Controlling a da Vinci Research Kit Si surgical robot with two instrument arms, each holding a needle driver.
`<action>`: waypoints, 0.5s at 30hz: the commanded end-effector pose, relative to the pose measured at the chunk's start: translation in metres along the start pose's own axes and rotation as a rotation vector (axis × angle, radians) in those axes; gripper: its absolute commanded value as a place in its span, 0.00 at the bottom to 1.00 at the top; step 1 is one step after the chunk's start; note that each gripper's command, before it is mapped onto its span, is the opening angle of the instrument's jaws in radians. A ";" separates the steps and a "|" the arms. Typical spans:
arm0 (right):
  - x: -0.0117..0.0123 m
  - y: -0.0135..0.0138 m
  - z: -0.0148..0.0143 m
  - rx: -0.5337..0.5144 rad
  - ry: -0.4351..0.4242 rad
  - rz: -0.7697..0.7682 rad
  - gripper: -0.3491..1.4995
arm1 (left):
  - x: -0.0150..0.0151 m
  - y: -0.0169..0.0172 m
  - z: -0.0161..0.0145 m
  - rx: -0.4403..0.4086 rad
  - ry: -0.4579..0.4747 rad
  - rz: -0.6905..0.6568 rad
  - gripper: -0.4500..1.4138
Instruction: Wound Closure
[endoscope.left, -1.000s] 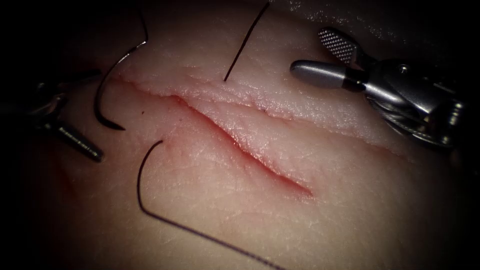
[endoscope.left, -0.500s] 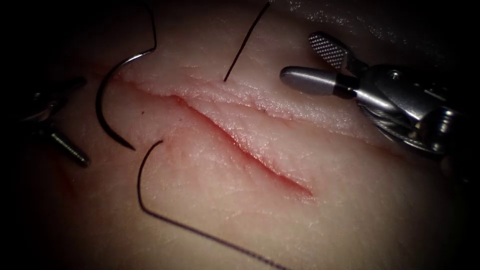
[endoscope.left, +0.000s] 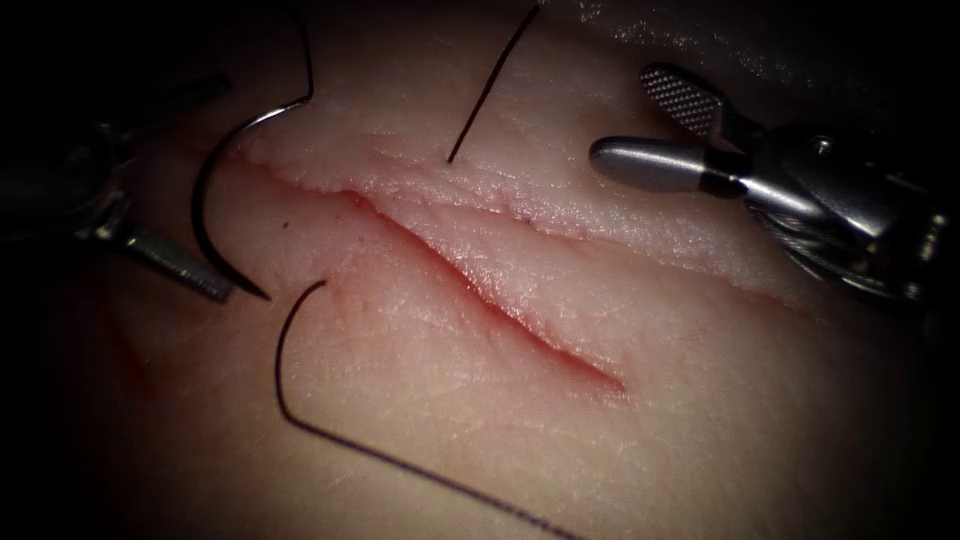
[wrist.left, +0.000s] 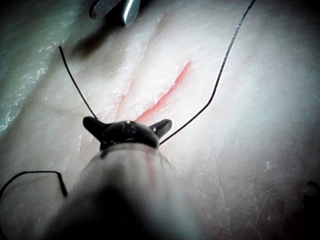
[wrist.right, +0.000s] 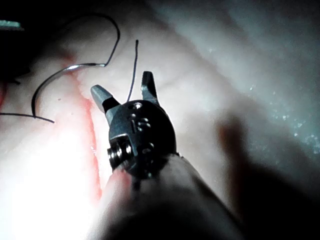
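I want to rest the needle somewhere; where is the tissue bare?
Bare tissue lies right of the cut, below the right tool. Crowded: the cut's left end, with the needle, thread and left tool.

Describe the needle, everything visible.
The needle is a thin, dark, curved metal arc lying on the tissue at the left end of the cut. Its sharp tip points down and right, free of the tissue; thread runs from its upper end. No jaws hold it; the left tool sits beside its tip.
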 end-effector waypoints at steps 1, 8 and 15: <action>-0.0001 0.0001 0.0007 -0.002 0.004 -0.012 0.83 | 0.0004 0.0009 0.0009 -0.011 0.006 0.010 0.80; -0.0003 -0.0002 0.0011 0.030 -0.004 -0.045 0.83 | 0.0035 0.0033 -0.0003 -0.073 -0.002 0.011 0.80; -0.0007 -0.0005 0.0014 0.069 -0.026 -0.067 0.81 | 0.0079 0.0046 -0.0021 -0.106 -0.028 -0.076 0.80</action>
